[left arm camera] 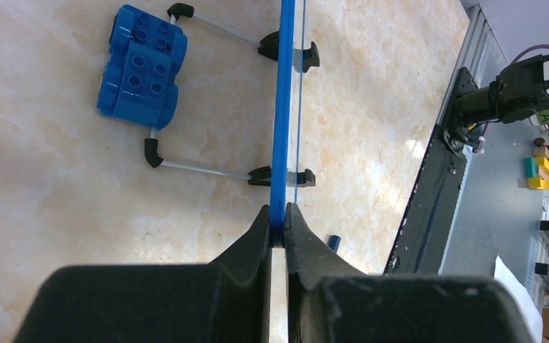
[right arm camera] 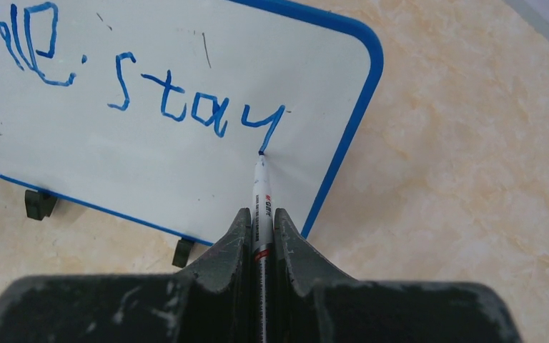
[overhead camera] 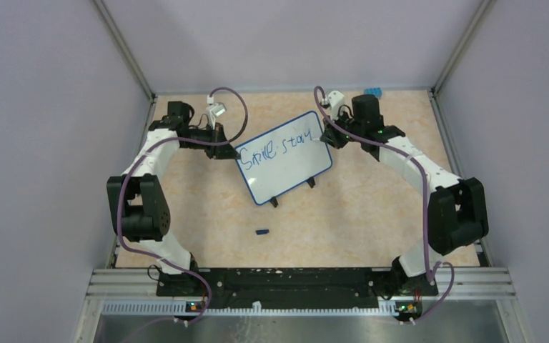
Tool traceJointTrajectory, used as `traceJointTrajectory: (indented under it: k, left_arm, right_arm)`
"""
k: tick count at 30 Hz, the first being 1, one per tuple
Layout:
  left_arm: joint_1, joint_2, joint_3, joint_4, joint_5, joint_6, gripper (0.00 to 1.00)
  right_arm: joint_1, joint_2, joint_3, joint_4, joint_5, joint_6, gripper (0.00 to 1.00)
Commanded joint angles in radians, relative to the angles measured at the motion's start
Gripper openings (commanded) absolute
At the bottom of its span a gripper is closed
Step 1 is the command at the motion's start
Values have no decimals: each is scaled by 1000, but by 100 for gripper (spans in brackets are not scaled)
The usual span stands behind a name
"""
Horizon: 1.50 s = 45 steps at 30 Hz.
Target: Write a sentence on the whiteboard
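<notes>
In the middle of the top view, the whiteboard (overhead camera: 294, 171) is standing tilted on the beige worktop (overhead camera: 372, 214). It is showing as a small white board with rounded corners, a thin blue frame and two small black feet (overhead camera: 274, 202) under its lower edge. The sentence (overhead camera: 277, 147) is running across its upper part in blue handwriting, reading "Smile stay" on one line, while the lower part is showing bare white. The left pincer (overhead camera: 226, 150) is clenching the board's left edge, and the right pincer (overhead camera: 327, 134) is reaching over its upper right corner. A small dark cap (overhead camera: 261, 231) is lying below the board, well apart from it, and a blue block (overhead camera: 373, 91) is sitting at the top right by the wall.

In the left wrist view, the whiteboard (left arm camera: 281, 107) is appearing edge-on as a thin blue strip rising from the centre. The left pincer (left arm camera: 277, 218) is clamped on that edge, one finger tight on each side. The blue block (left arm camera: 141, 68), studded on top, is lying in the upper left, beside two wire stays (left arm camera: 214, 169) running to the feet.

In the right wrist view, the whiteboard (right arm camera: 150, 171) is filling the upper left. The right pincer (right arm camera: 261, 214) is gripping a white marker (right arm camera: 260, 193), whose tip is touching the board at the tail of the "y" in "stay", the last word of the sentence (right arm camera: 186, 107).
</notes>
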Motion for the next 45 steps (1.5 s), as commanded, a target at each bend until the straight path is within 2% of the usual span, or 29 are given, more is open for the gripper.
traceJointTrajectory:
  k: [1,14,21,26,34,40,45]
  left_arm:
    - [-10,3,33,17,-30,54,0]
    - [-10,5,31,21,-28,51,0]
    - [-10,-3,39,15,-6,46,1]
    - [-9,-7,49,15,41,31,17]
    - [33,-48,27,5,97,13,45]
    - [100,-112,-89,70,147,-3,52]
    - [110,-130,-181,178,187,-39,56]
  right_arm:
    - [-10,-38,-34,26,-18,-15,0]
    - [50,-26,-20,31,-37,10,0]
    - [55,-76,10,-31,-119,17,0]
    - [62,-122,12,-105,-229,8,0]
    - [147,-161,-27,-87,-262,37,0]
    - [251,-136,-67,-23,-255,90,0]
    - [307,-130,-96,66,-210,117,0]
